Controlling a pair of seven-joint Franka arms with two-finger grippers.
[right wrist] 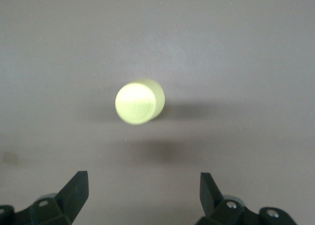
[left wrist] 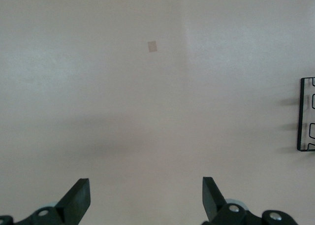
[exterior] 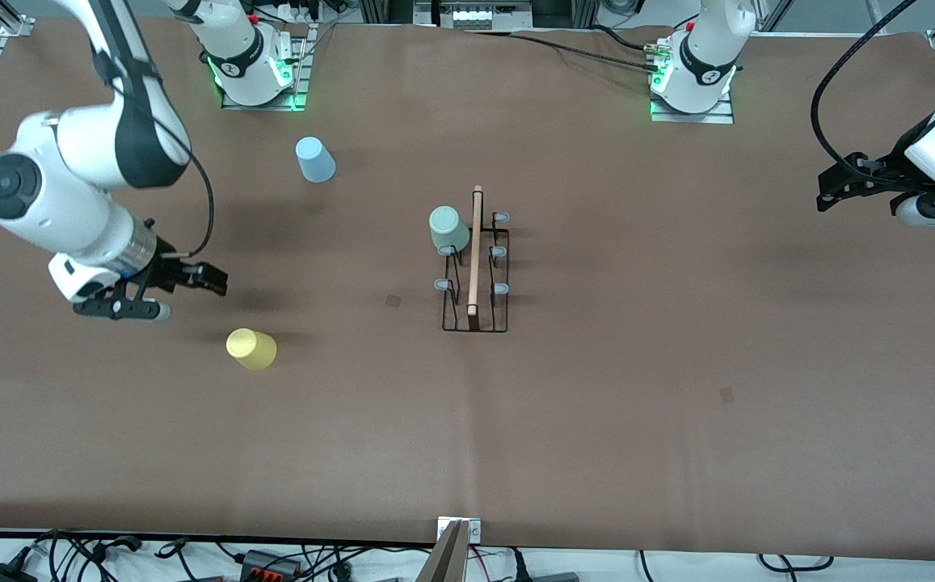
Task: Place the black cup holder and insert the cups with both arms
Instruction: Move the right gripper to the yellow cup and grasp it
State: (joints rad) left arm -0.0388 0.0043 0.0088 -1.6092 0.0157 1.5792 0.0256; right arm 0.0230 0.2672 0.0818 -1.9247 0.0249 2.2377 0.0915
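The thin black wire cup holder at frame centre carries a grey-green plastic cup. Right gripper, jaws wide and empty, hangs above the smooth yellow tapered cup at lower left; left gripper, wide open and empty, waits at right edge.

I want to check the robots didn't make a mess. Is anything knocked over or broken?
Nothing looks broken or spilled. The black cup holder stands upright mid-table with the grey-green cup upside down on one peg. The yellow cup and blue cup wait upside down on the table. Both the right pincer and the left pincer are open and empty.
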